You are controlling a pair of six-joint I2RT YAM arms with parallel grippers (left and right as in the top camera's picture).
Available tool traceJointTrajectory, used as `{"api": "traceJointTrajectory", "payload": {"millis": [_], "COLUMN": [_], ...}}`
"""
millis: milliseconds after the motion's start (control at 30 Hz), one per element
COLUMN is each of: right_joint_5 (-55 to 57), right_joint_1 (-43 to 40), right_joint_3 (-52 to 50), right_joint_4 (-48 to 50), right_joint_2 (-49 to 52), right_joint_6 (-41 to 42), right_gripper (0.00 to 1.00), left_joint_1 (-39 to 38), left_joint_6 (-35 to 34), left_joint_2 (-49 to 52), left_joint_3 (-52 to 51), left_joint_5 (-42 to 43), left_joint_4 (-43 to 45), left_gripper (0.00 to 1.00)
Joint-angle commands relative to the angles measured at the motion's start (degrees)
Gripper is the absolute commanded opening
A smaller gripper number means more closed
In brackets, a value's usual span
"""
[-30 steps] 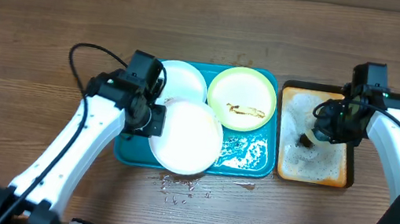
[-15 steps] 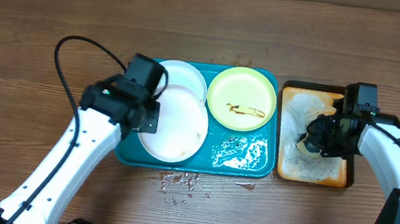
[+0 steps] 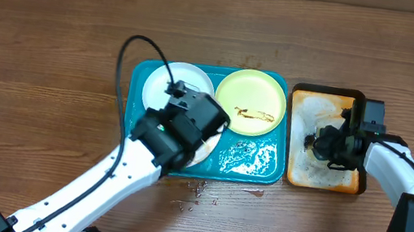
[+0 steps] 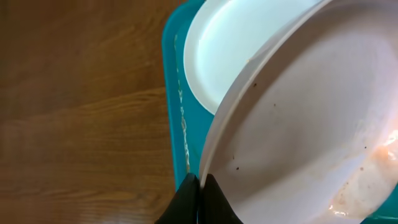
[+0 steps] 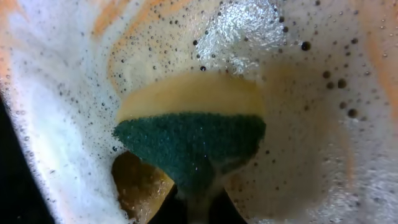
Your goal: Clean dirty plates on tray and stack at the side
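Note:
My left gripper [image 4: 199,184] is shut on the rim of a white plate [image 4: 311,124] and holds it tilted over the left part of the teal tray [image 3: 252,172]. The plate shows a faint brown smear at its lower right. In the overhead view my left wrist [image 3: 188,120] covers most of it. A second white plate [image 3: 169,84] lies flat at the tray's back left. The yellow-green plate [image 3: 251,98] with a brown sauce smear lies at the back right. My right gripper [image 5: 199,196] is shut on a yellow and green sponge [image 5: 193,127] in the foamy orange tray [image 3: 321,178].
Soapy water pools at the teal tray's front right [image 3: 250,157]. Water drops [image 3: 192,204] lie on the wooden table in front of the tray. The left arm's cable [image 3: 138,52] loops above the tray's left edge.
My left arm has swung right over the tray, and the white plate it holds has gone from flat to tilted under the wrist. My right gripper has come down into the orange tray.

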Motion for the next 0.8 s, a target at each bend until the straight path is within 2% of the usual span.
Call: {"api": "traceJointTrajectory", "payload": {"millis": [0,200,300,567,767], "right_joint_5": [-2.75,-15.89,-17.73,-18.4,-10.19], "right_joint_1": [-0.09,-0.15,-0.22,-2.03,-2.08], "right_joint_3": [-1.81,0.52,3.21,8.11,6.64], "right_joint_4": [0.46,0.7,-0.7,-6.93,-10.05], "right_joint_2": [-0.35,-0.37,-0.48,-0.5,-0.46], "right_joint_6": [0.9,-0.66,-0.63,-0.63,-0.59], "right_gripper": [0.04,0.04,0.04,0.04,0.04], "left_joint_1": [-2.58,-3.89,-3.89,-3.89,-3.96], "left_joint_6": [-1.88,-1.86,-1.86,-1.97,-1.84], "left_joint_2": [-1.01,-1.01,-1.01,-1.01,-1.01], "left_joint_3": [1.25,1.25,1.25,1.25,1.25], "left_joint_5": [-7.69,-9.07,-9.66,-11.15,-11.23], "left_joint_4": [0.17,0.13,0.04,0.22,0.02], "left_gripper": [0.04,0.04,0.04,0.04,0.04]}}
